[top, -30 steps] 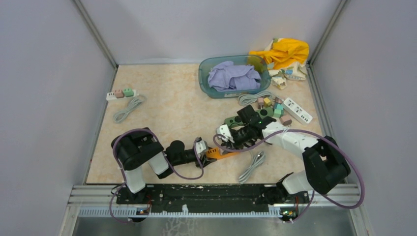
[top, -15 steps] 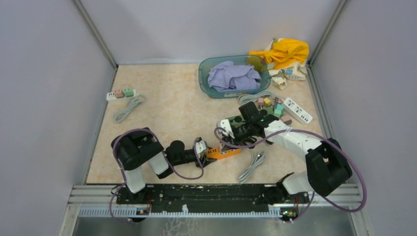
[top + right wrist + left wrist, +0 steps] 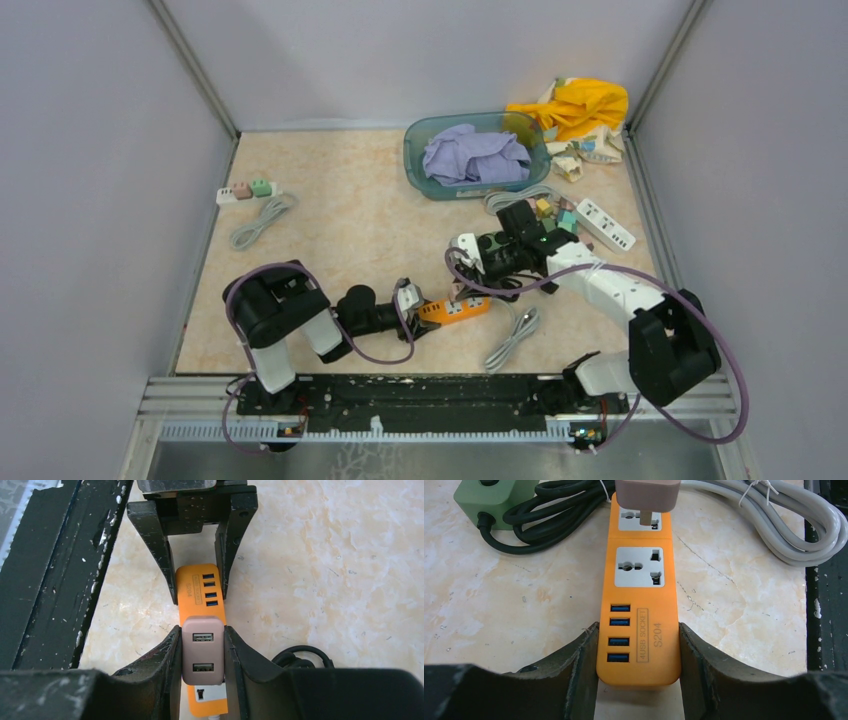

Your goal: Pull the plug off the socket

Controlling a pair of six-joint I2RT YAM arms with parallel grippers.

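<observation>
The orange power strip (image 3: 639,580) lies flat on the table; it also shows in the top view (image 3: 455,309). My left gripper (image 3: 638,635) is shut on its USB end, one finger on each long side. My right gripper (image 3: 202,655) is shut on the pink two-port USB plug (image 3: 202,652) and holds it raised clear of the strip. In the left wrist view the plug (image 3: 648,494) shows in front of the strip's far socket with a bare prong showing under it. In the top view the right gripper (image 3: 468,272) is behind and above the strip with the plug at its fingertips.
A green cube socket (image 3: 494,495) with a black cable lies just left of the strip. A coiled grey cable (image 3: 512,338) lies to its right. A teal basin (image 3: 415,150), a white power strip (image 3: 605,224) and loose plugs sit at the back right.
My right gripper has lifted and drawn back from the orange strip with the pink plug in it. More of the strip now shows in the top view. The left arm has held still.
</observation>
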